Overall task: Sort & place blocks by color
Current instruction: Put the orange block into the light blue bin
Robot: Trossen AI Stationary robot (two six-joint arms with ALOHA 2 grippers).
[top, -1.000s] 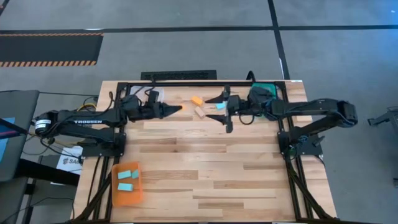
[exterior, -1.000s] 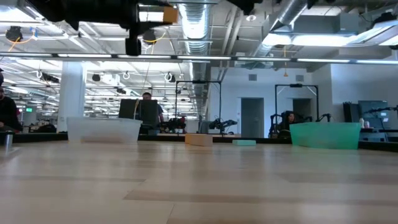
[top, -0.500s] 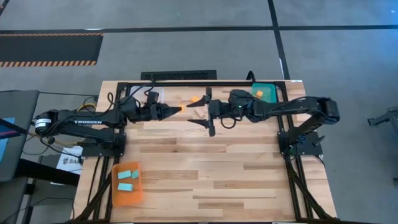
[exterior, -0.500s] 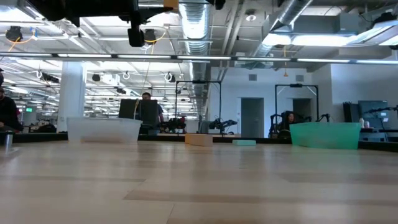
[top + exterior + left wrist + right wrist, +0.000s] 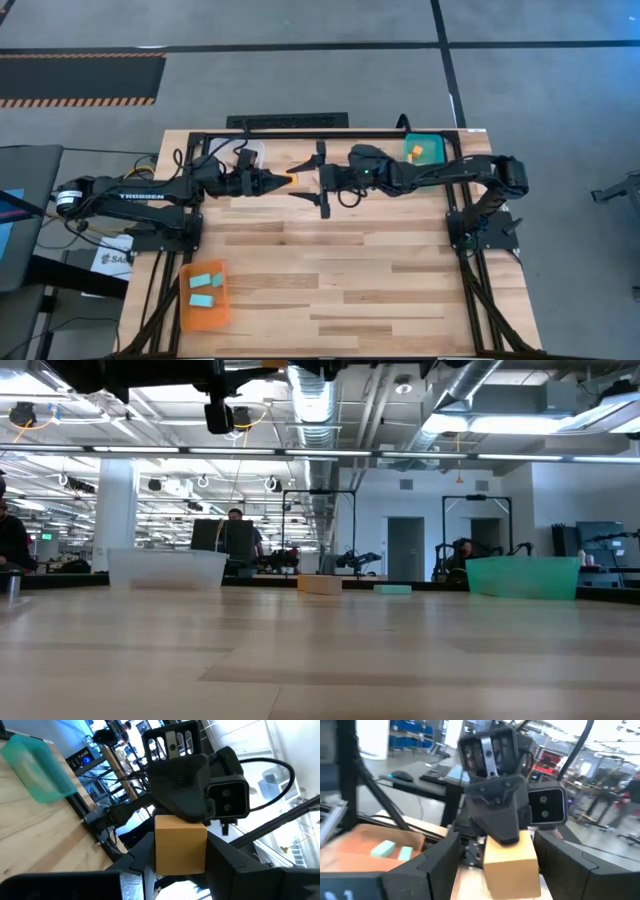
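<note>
Shifted leftward across the upper part of the high view over the last second: right gripper (image 5: 312,178), now tip to tip with left gripper (image 5: 285,179) at upper centre, above the table (image 5: 340,270).

Left gripper: clamped on an orange block (image 5: 292,177), held clear of the table. Same block fills the middle of both wrist views (image 5: 180,844) (image 5: 511,862).

Right gripper: spread wide, one finger (image 5: 427,865) on each side of the block, apparently not yet touching it.

Step in hand, by judgement: mid-air handover of the orange block from left to right.

Next move calls for:
- closing the right fingers squarely on the free end of the block;
- releasing the left grip only after that hold is firm;
- carrying the block, probably, to the teal tray (image 5: 424,150) at upper right, already holding one orange piece (image 5: 416,152).

Elsewhere: orange tray (image 5: 205,298) at lower left with light blue blocks (image 5: 204,290); a tan block (image 5: 320,584) and a light blue block (image 5: 392,589) at mid-frame in the low view.
</note>
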